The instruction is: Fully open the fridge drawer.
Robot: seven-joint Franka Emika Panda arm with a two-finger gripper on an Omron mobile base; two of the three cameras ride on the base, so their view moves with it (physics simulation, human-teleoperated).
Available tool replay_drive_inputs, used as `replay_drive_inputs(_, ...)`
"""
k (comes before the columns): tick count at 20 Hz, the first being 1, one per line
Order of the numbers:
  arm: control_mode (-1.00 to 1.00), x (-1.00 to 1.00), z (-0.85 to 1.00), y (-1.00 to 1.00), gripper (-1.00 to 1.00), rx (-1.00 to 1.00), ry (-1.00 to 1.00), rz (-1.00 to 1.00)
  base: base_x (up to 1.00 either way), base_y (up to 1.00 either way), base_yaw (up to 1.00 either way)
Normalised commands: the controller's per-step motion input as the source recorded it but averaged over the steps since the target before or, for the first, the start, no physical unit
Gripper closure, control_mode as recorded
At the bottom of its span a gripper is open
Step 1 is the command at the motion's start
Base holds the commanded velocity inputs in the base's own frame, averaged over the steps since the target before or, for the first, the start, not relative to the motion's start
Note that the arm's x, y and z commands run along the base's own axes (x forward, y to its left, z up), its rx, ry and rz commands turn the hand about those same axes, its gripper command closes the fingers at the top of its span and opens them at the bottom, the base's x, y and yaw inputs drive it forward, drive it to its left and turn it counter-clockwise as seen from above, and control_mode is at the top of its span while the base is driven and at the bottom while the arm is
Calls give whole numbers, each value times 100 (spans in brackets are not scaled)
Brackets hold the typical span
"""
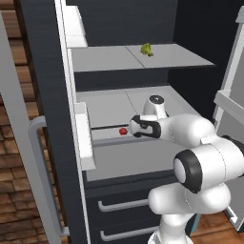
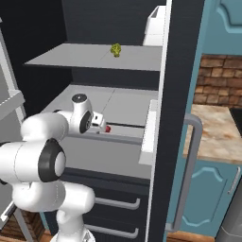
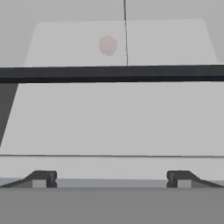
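Already partly done: fridge drawer [image 1: 128, 159] sticks out a little under shelf [image 1: 143, 58], above dark drawers [image 1: 126, 205]. Gripper [image 3: 111, 179] right at drawer's top front edge, fingers spread wide, holding nothing. Small red thing [image 1: 123, 131] inside drawer. Left: pull drawer all way out.

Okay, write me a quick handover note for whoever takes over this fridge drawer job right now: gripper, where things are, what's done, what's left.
Gripper: open, fingertips spread wide, holding nothing, at the top front edge of the fridge drawer.
Fridge drawer: wide light-grey box below the lower shelf, above the dark drawers with bar handles. It looks pulled out only a little; the dark edge of the shelf above shows behind its front edge.
Also inside: a small red item by the dark shelf edge, a green item on the upper shelf.
Done: fridge doors open, hand at the drawer.
Left: pull the drawer fully out.
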Motion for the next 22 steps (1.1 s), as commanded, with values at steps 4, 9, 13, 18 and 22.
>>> replay_drive_inputs(4,-100,-8,-36,0,-100,0,7,-5,0,0,0)
replay_drive_inputs(9,-100,-83,-48,0,-100,0,16,-8,0,0,0)
replay_drive_inputs(13,-100,-100,-47,0,-100,0,15,-7,0,0,0)
replay_drive_inputs(18,-100,-100,-47,0,-100,0,13,-6,0,0,0)
replay_drive_inputs(22,-100,-100,-42,0,-100,0,11,-5,0,0,0)
